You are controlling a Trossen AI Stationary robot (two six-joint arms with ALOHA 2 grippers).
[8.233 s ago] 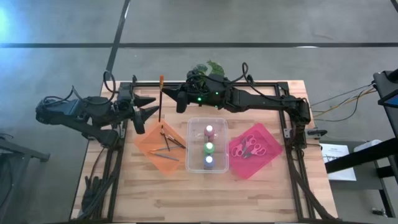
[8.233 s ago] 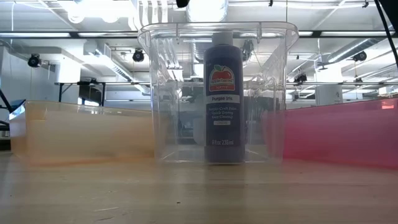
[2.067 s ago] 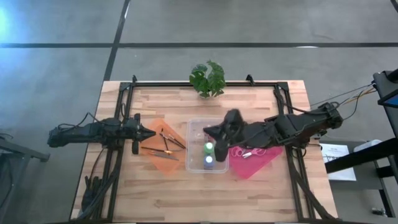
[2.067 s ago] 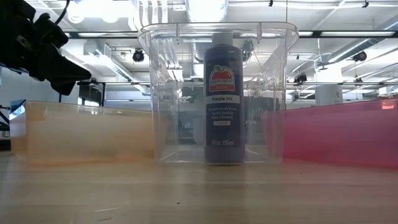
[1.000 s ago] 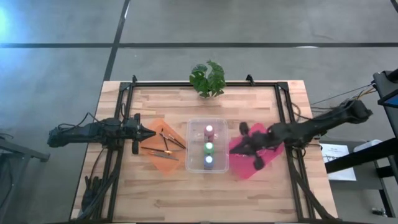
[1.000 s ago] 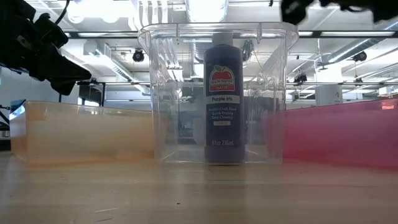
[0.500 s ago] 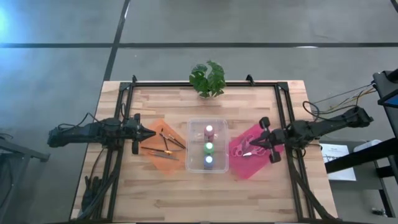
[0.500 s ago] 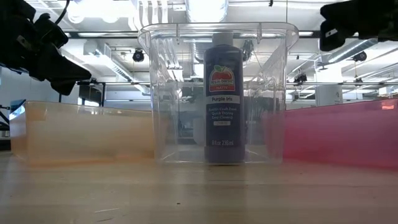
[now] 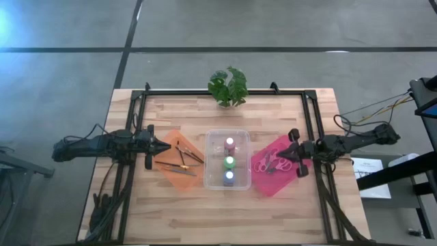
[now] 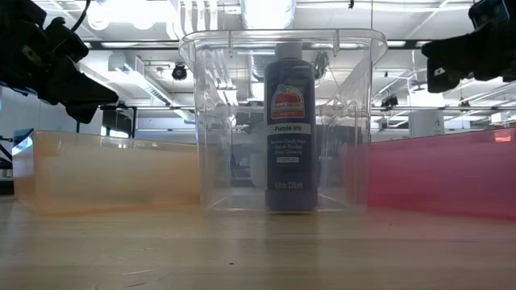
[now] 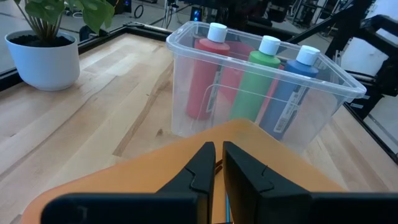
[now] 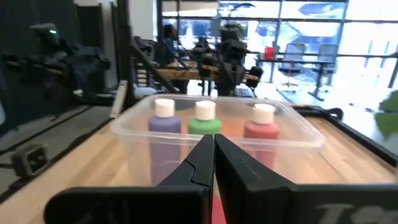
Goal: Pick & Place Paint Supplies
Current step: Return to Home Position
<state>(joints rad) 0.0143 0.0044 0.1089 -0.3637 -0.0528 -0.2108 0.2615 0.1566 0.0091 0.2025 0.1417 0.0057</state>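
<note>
Three small white-capped paint bottles stand upright in a row inside the clear plastic bin at the middle of the wooden desk: the pink bottle is nearest the leafy green plant in a white pot, the green bottle is in the middle, and the blue bottle is nearest the front edge. In the low view the front bottle hides the other two, and its label reads purple. The shallow orange tray to the left of the bin holds several thin paintbrushes lying crossed; their number and colours cannot be made out. The shallow pink tray to the right holds the pink-handled scissors, whose count is unclear. The low view shows neither tray's contents behind the tray walls. The left hand sits at the outer edge of the orange tray, its fingers drawn to a thin slit with nothing between them. The right hand sits over the outer corner of the pink tray, its fingers pressed together and empty. Both hands are cut off by the low view's upper corners
</note>
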